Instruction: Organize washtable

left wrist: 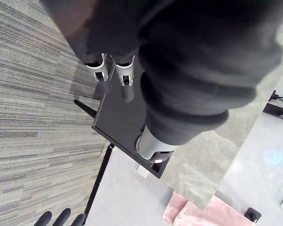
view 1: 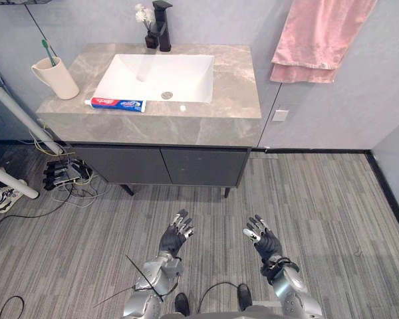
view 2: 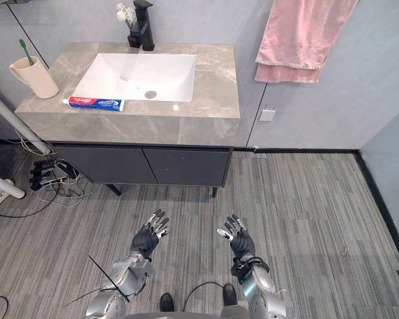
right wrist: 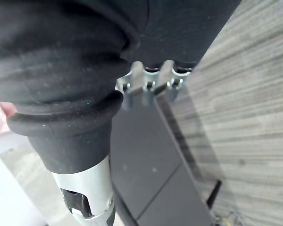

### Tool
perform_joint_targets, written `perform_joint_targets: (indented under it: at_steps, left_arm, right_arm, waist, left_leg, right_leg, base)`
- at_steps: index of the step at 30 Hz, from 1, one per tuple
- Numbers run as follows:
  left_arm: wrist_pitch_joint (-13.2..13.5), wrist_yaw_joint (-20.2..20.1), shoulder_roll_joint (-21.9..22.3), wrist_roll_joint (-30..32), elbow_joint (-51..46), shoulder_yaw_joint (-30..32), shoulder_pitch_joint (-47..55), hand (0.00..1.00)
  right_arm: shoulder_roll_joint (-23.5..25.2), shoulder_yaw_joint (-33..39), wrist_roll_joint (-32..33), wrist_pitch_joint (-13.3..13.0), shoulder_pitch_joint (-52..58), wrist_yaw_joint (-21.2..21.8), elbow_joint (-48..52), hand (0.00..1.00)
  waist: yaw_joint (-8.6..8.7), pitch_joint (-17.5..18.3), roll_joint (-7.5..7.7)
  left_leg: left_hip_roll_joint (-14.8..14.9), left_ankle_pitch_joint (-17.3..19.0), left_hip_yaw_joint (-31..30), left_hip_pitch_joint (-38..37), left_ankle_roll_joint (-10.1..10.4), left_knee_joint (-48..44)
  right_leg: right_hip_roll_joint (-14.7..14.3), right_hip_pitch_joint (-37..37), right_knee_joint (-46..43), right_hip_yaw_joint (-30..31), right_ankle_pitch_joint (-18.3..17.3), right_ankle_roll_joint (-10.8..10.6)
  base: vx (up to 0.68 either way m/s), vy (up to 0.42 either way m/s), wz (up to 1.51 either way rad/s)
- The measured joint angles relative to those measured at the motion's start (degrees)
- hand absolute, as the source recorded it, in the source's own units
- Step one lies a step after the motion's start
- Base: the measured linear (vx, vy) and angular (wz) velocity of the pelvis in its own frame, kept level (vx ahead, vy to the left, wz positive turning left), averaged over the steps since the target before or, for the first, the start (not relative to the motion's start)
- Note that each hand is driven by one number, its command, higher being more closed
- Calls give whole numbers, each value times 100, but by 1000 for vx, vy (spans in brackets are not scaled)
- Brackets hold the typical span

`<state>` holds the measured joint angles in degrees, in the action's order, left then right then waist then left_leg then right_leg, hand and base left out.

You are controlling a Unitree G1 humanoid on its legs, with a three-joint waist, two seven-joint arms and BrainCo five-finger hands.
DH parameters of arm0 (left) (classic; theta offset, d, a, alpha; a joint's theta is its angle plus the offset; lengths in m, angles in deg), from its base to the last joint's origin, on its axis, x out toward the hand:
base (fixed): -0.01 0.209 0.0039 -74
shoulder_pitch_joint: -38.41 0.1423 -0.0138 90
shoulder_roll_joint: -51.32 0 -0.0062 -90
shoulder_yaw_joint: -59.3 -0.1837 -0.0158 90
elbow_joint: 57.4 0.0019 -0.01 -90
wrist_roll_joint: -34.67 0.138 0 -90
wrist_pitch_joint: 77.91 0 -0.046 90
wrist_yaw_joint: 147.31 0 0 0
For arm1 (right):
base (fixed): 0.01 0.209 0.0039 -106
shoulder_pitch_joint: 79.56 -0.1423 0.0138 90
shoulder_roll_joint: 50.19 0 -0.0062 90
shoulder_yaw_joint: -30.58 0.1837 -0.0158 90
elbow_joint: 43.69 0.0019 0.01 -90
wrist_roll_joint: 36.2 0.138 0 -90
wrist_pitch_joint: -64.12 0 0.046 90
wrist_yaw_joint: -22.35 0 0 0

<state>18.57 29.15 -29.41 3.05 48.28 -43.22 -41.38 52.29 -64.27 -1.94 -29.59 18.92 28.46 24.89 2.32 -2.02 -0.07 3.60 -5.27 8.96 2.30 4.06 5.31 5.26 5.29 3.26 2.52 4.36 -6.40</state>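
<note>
A grey marble washtable [view 1: 226, 123] with a white sink [view 1: 156, 76] stands ahead against the wall. A toothpaste tube [view 1: 115, 104] lies flat on the counter just in front of the sink's left corner. A cream cup [view 1: 55, 78] holding a green toothbrush [view 1: 48, 52] stands at the counter's left end. Both hands hover high over the floor, well short of the cabinet: my left hand [view 1: 174, 237] and my right hand [view 1: 263, 241], each open with fingers spread and holding nothing.
A black faucet [view 1: 163, 25] and a small dark vase of white flowers [view 1: 146, 26] stand behind the sink. A pink towel [view 1: 319, 36] hangs on the wall to the right. Cables and a power strip [view 1: 60, 174] lie on the floor at the cabinet's left.
</note>
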Motion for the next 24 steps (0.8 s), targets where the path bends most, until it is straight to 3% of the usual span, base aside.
perform_joint_targets:
  at_steps: [4,9,11,12,13,15,16,17,18,20,21,22,24]
  left_arm:
    - [16,28,126,-31,-66,657,5,0]
    - [128,138,541,-216,-523,1388,232,0]
    - [151,141,673,-357,-588,1528,336,0]
    - [149,144,676,-383,-588,1530,342,0]
    - [148,164,671,-398,-588,1543,380,0]
    - [150,261,699,-425,-590,1546,457,0]
    - [147,286,713,-428,-586,1566,479,0]
    - [156,289,709,-427,-628,1634,480,0]
    - [166,296,710,-427,-665,1678,485,0]
    - [172,374,672,-424,-675,1779,447,0]
    - [172,411,602,-424,-657,1793,434,0]
    - [172,417,527,-423,-656,1811,444,0]
    - [172,415,407,-391,-657,1819,402,0]
  right_arm:
    - [48,507,12,-30,69,-16,48,0]
    - [37,932,19,-45,219,-22,164,0]
    - [-40,973,64,-49,182,-22,401,0]
    - [-70,1077,125,-64,120,-23,508,0]
    - [-98,1161,217,-123,-26,-43,501,0]
    - [-201,1159,296,-223,-172,-113,489,0]
    - [-203,1163,354,-248,-244,-147,484,0]
    - [-167,1171,361,-250,-244,-162,486,0]
    - [-134,1152,358,-249,-252,-172,488,0]
    - [39,1090,342,-227,-249,-221,486,0]
    - [183,1087,343,-209,-245,-247,486,0]
    - [236,1063,356,-188,-198,-239,486,0]
    - [286,1055,438,-146,-77,-218,489,0]
  waist:
    - [-28,-4,4]
    - [-118,-212,84]
    - [-192,-282,207]
    - [-192,-308,199]
    - [-179,-337,194]
    - [-226,-333,111]
    - [-276,-335,22]
    - [-297,-337,104]
    - [-313,-330,115]
    - [-321,-335,109]
    - [-324,-333,104]
    - [-319,-330,18]
    - [-285,-331,-46]
  left_leg:
    - [13,-1,-136,80,4,-99]
    - [152,1029,-677,883,-27,-2254]
    - [64,1184,-718,1166,-145,-2523]
    - [109,1313,-711,1409,-337,-2817]
    - [268,1318,-724,1641,-339,-3011]
    - [505,1344,-725,1699,-254,-2928]
    - [563,1271,-449,1729,163,-3000]
    - [332,1432,-236,1793,36,-3239]
    - [246,1574,-182,1886,-31,-3436]
    - [37,2024,47,2033,-307,-3895]
    - [-103,2162,264,1943,-497,-3939]
    - [-173,2218,431,1783,-602,-3845]
    - [-306,2160,610,1404,-769,-3497]
  right_leg:
    - [19,47,-236,-181,-101,-60]
    - [118,110,-1406,-516,-892,-65]
    - [310,95,-1390,-575,-1069,-37]
    - [403,92,-1394,-646,-1134,-139]
    - [519,95,-1397,-728,-1196,-225]
    - [694,90,-1403,-725,-1331,-434]
    - [882,19,-1390,-703,-1421,-573]
    - [1182,-13,-1308,-687,-1495,-632]
    - [1289,-20,-1258,-684,-1503,-618]
    - [1543,-80,-1215,-542,-1310,-369]
    - [1686,145,-1651,-333,-995,-44]
    - [1754,446,-2158,-247,-805,249]
    - [1767,797,-3086,-78,-735,482]
  base:
    - [-5,-13,25]
    - [-37,8,47]
    - [-80,54,60]
    - [-93,138,75]
    - [-98,205,78]
    - [-56,273,44]
    - [44,421,19]
    - [61,444,16]
    - [93,460,0]
    - [137,407,-23]
    - [271,552,-51]
    - [299,557,-53]
    - [278,423,-39]
